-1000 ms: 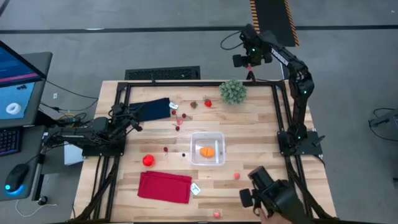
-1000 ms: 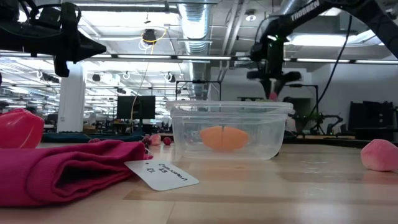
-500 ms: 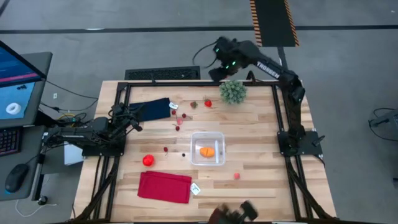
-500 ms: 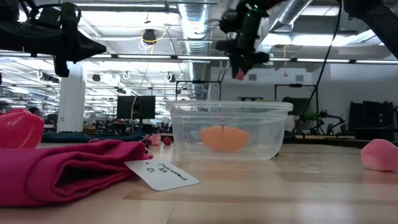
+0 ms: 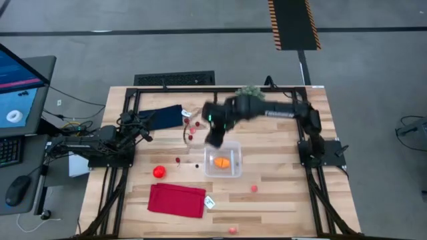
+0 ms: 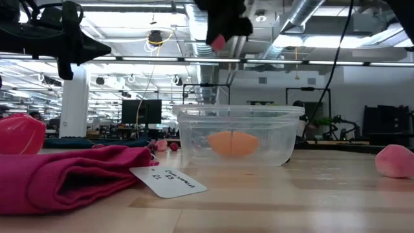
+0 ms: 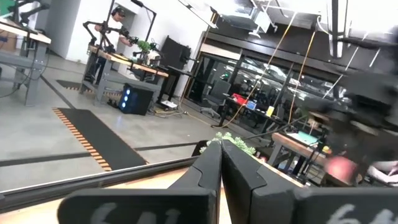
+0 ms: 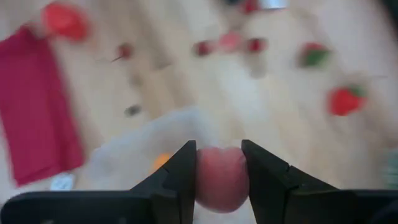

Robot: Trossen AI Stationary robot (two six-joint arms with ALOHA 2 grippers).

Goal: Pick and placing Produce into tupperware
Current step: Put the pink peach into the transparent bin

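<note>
I'm holding a pink piece of produce (image 8: 218,178) clenched between the right gripper (image 8: 219,167) fingers; the right wrist view shows it squeezed on both sides, filling the gap. Just beyond it in that view the tupperware (image 8: 146,140) is lying below, with the orange piece (image 8: 160,162) inside (blurred, but readable). In the low view I'm seeing the same pink piece (image 6: 218,42) hanging well above the tupperware (image 6: 238,134), over its left part, while the high view only gives me the dark smear of the right gripper (image 5: 215,127) at the tupperware's (image 5: 223,159) far-left corner, hiding the piece itself. Farther off, past the tupperware, small red pieces (image 5: 192,125) are lying scattered near the navy cloth (image 5: 163,117). The left gripper (image 5: 141,124) is waiting beside that cloth, fingers pressed together in its wrist view.
</note>
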